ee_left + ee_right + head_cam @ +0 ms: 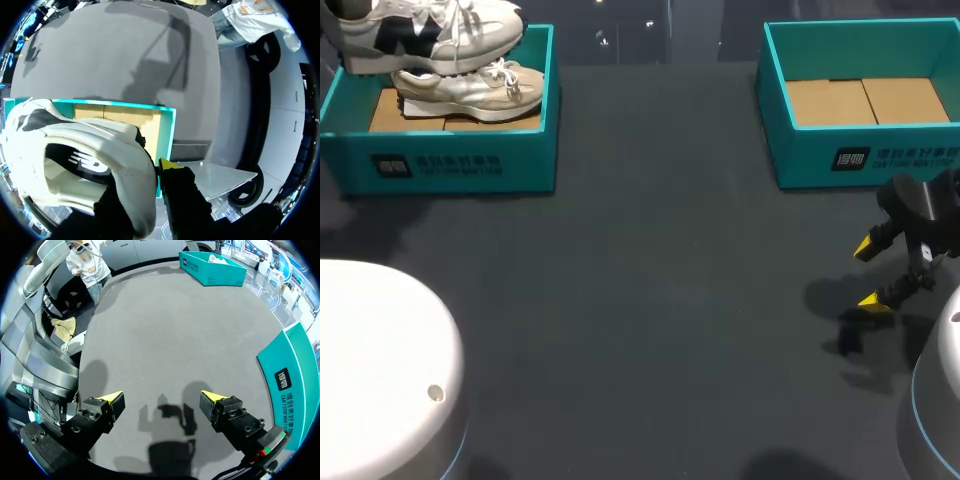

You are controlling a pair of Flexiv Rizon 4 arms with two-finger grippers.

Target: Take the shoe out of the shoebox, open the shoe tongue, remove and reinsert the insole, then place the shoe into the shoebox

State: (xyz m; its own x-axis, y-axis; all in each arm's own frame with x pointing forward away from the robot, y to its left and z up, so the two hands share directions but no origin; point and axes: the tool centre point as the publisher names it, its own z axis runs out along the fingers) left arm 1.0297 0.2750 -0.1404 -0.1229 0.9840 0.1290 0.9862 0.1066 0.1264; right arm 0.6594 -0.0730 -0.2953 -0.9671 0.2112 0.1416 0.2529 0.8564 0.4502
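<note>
Lifted shoe (440, 30), white with a dark side patch, hangs above the left shoebox (460, 160) at the table's (650, 300) far left corner, sole down, toe pointing toward the table's middle. Left wrist view: lifted shoe (75, 145) fills the space right against the left gripper (150, 180), its white upper pressed beside the one yellow fingertip (167, 164) that shows. Other finger hidden behind the shoe. Shoe is clear of the box floor, so the grip reads as clamped on it. Teal rim and cardboard floor of the left shoebox (167, 130) lie under and ahead of the gripper. Second shoe (470, 90), pale, sits sole down inside the same box, directly under the lifted one. Right shoebox (860, 155) sits at the far right, only its cardboard floor showing. Right gripper (869, 273) hovers low over bare table, just in front of that box, well apart from both shoes. Right wrist view: right gripper (162, 400) has fingers spread wide, nothing between them, and the right shoebox (292, 375) wall stands beside it.
</note>
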